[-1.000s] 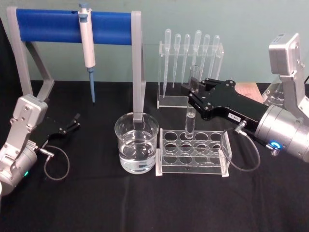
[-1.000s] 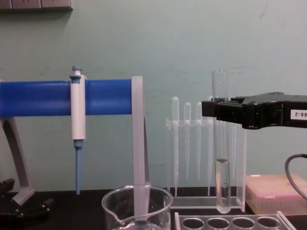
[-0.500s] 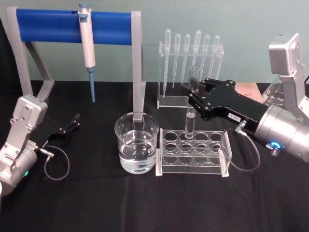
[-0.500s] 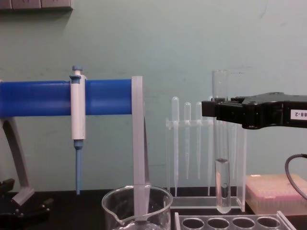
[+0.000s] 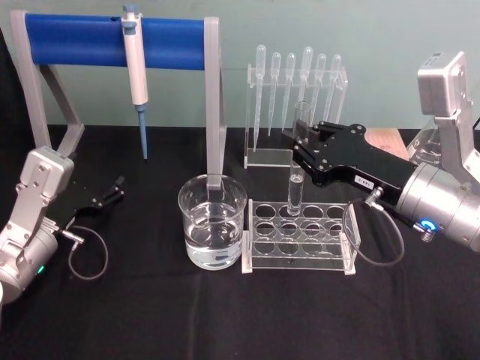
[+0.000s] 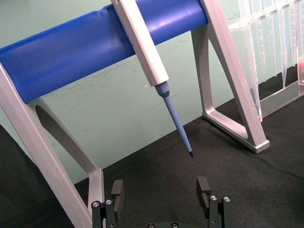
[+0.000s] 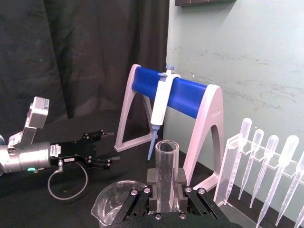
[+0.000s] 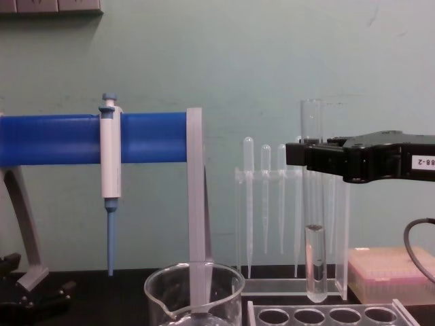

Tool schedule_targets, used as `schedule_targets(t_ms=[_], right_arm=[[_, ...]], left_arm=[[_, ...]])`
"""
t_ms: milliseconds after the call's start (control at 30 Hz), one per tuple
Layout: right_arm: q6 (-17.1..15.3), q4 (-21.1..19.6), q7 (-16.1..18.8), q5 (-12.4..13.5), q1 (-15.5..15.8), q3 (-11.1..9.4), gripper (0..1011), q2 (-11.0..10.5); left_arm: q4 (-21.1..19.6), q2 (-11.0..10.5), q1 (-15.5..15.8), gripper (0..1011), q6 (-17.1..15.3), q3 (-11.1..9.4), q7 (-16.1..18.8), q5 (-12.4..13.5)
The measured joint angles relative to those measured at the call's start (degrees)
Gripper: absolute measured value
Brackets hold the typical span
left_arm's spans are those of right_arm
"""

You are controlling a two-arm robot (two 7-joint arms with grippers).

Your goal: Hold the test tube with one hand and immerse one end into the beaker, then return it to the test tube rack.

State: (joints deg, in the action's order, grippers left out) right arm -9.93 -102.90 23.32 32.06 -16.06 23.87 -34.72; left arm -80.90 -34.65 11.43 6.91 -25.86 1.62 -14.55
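Right gripper (image 5: 302,144) clamped on test tube (image 5: 295,191): upright, lower end just above test tube rack (image 5: 349,238), beside beaker (image 5: 212,225). Lower off-centre and you risk clipping hole rim, glass slipping. Left gripper (image 5: 111,190) parked open, table left.

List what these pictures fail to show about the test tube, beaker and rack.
- Head view: the middle of the test tube is hidden behind the right end effector.
- Chest view: the bottom edge cuts off the beaker below its rim, hiding its water level, and most of the rack.
- Right wrist view: the tube's lower end is hidden beneath the end effector.
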Motion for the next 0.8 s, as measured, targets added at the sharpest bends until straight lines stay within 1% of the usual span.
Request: schedule_targets(t_ms=[800], right_arm=[[0.0,0.0,0.0,0.0,0.0,0.0,225,0.0]], left_arm=[[0.0,0.0,0.0,1000,0.0,0.0,0.0,0.0]])
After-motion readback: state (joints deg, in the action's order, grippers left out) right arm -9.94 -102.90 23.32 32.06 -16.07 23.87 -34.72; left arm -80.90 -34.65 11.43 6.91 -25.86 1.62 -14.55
